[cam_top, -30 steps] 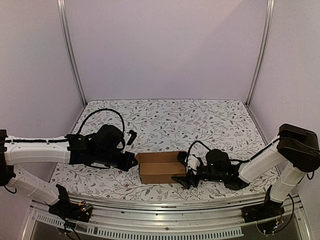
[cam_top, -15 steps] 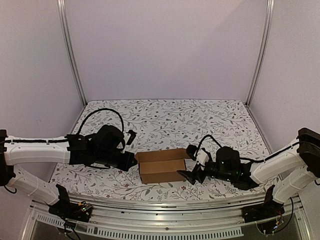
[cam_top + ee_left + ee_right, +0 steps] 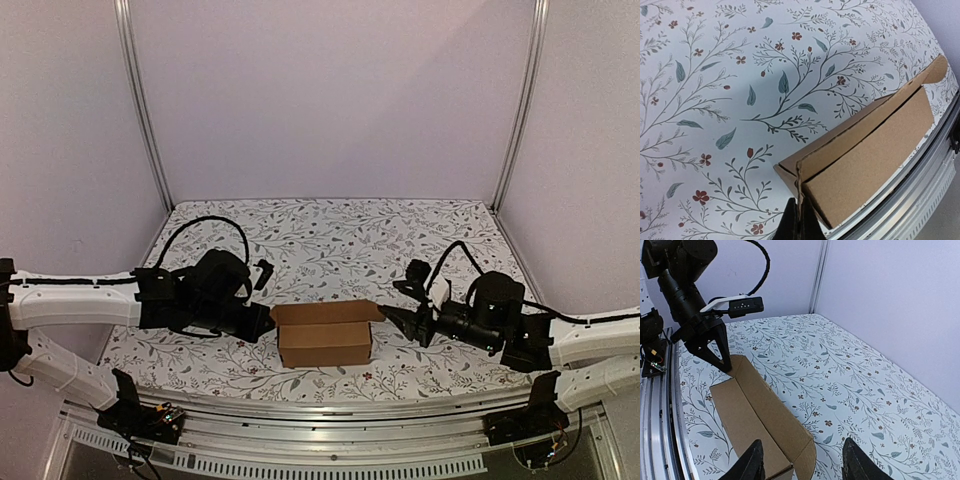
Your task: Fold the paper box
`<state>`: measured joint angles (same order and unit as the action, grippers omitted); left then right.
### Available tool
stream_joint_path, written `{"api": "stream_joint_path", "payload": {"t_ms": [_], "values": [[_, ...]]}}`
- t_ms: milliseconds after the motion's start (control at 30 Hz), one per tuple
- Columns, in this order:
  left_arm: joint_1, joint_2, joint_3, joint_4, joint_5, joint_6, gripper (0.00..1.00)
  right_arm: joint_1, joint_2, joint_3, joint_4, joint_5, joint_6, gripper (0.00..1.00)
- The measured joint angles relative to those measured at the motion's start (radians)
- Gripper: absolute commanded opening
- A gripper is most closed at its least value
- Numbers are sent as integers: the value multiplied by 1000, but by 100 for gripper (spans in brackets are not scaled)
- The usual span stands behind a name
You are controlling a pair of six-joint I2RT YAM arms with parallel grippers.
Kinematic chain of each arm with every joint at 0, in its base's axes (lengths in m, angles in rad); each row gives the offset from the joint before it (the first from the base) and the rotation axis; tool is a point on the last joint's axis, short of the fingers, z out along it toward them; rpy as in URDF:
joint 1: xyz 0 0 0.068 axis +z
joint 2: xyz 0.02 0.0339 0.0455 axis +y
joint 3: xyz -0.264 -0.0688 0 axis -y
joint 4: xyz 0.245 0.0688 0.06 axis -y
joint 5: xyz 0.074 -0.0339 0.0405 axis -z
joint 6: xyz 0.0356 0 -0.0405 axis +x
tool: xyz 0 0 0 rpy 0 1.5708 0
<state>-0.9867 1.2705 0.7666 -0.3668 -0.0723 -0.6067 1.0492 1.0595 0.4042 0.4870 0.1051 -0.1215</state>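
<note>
So the plain brown corrugated cardboard box point(image 3: 325, 338) is parked on the floral-print tabletop point(image 3: 420, 240), right between the two claws. Its left end is pinched by the left gripper point(image 3: 268, 322), jaws squeezed together on a thin cardboard edge, and that arm is laid out low and level from the left. Just off the box's right end, the right gripper point(image 3: 390, 314) is held with jaws apart and nothing clamped. The raised end flap point(image 3: 372, 310) is found right ahead of its tips. That arm is stretched low too, pointed leftward.

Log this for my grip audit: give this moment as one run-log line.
left tool: shut on paper box left end | right tool: open, beside right end | right flap: untucked
</note>
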Motion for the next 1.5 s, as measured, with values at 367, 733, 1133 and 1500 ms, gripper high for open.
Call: {"api": "stream_joint_path", "payload": {"t_ms": [367,733,1133,1500], "values": [[-15,2,3,-6,-29,-2,0,72,145,123,-29,-68,-14,12],[-49,46,42,-13,-64,-9,0,97,356,161,-27,-62,28,1],[-80,85,74,-13,-93,-11,0,135,456,167,15,-31,73,0],[-100,94,85,-21,-105,-51,0,170,468,178,6,82,84,0]]}}
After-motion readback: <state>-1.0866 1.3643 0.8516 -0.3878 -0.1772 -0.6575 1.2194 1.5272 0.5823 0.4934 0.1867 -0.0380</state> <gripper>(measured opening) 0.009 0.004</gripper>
